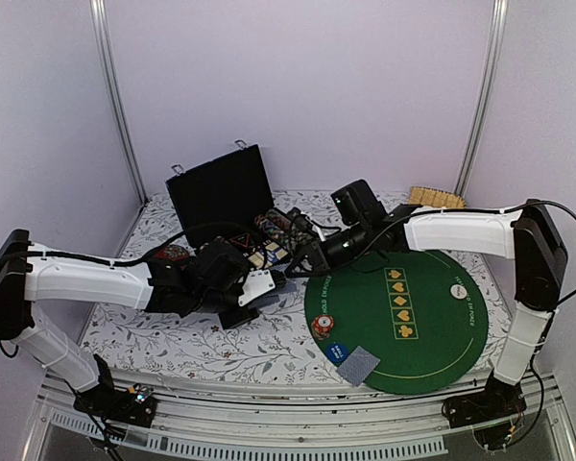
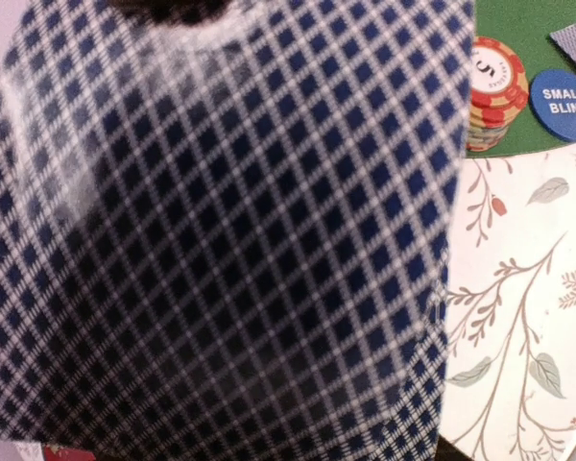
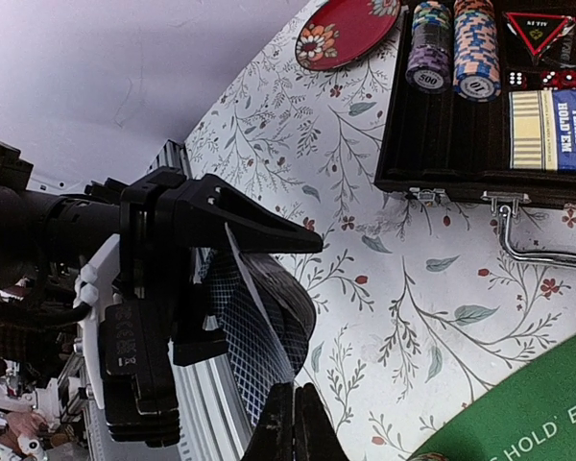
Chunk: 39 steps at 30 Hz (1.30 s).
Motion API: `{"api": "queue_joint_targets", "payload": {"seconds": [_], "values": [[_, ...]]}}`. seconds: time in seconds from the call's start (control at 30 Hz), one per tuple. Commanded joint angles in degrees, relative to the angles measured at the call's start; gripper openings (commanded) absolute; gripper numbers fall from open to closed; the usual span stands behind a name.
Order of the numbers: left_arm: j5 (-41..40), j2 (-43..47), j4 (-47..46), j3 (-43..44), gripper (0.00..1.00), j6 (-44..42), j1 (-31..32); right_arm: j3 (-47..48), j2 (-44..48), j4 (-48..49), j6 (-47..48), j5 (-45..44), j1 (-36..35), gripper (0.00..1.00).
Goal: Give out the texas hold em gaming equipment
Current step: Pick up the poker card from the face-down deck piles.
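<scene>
Looked like a robotics lab test booth, not a home or card room. Was closed in by plain pale wall panels [image 1: 298, 86] between bare metal posts [image 1: 118, 106]. Held one table under a floral cloth [image 1: 173, 336], edged by a slotted metal rail [image 1: 298, 427], with a left robot arm [image 1: 86, 279] and a right robot arm [image 1: 461, 230] bolted on.

Soft, even light fills the overhead view; my arms [image 1: 86, 279] throw only faint shadows on the flowered cloth [image 1: 173, 341]. In my left wrist view the checked card [image 2: 221, 240] sits so close it blurs and darkens mid-frame. My right fingertips [image 3: 312, 432] show dim and soft.
</scene>
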State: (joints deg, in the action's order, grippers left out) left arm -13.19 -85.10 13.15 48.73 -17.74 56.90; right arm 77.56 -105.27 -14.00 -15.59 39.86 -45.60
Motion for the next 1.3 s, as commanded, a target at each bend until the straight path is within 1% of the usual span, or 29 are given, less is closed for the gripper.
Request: {"api": "queue_joint_targets", "payload": {"seconds": [0.0,0.13,0.23,0.53,0.67,0.87,0.97,1.1,1.27], "values": [[0.05,1.15,-1.49,0.75,0.56,0.61,-0.19,0.06,-0.8,1.1,0.16,3.21,-0.09,0.03],[0.17,1.54,-2.16,0.35,0.56,0.62,-0.21,0.74,-1.94,0.61,0.76,4.07,-0.78,0.03],[0.17,1.78,-2.26,-0.1,0.56,0.62,-0.15,0.75,-1.35,-0.16,1.41,3.13,-0.69,0.03],[0.02,2.99,-2.85,-1.07,0.56,1.2,-0.22,-0.49,4.8,-4.27,4.8,0.69,1.72,0.02],[-0.3,3.24,-2.95,-1.34,0.56,1.32,-0.28,-2.6,8.01,-3.71,4.88,1.35,3.45,0.02],[-0.69,3.4,-3.04,-1.44,0.56,1.56,-0.3,-2.76,10.31,-4.78,5.05,0.83,4.73,0.02],[-0.7,3.65,-3.01,-1.52,0.56,1.92,-0.3,-3.82,12.26,-4.66,3.72,-1.31,7.32,0.02],[-0.43,4.0,-2.99,-1.7,0.56,2.56,-0.3,-7.43,18.05,-1.94,-0.46,-6.38,13.46,0.02],[-0.6,3.89,-2.74,-1.36,0.56,4.51,-0.31,-16.93,25.94,6.7,-8.04,-13.15,22.24,0.02]]}}
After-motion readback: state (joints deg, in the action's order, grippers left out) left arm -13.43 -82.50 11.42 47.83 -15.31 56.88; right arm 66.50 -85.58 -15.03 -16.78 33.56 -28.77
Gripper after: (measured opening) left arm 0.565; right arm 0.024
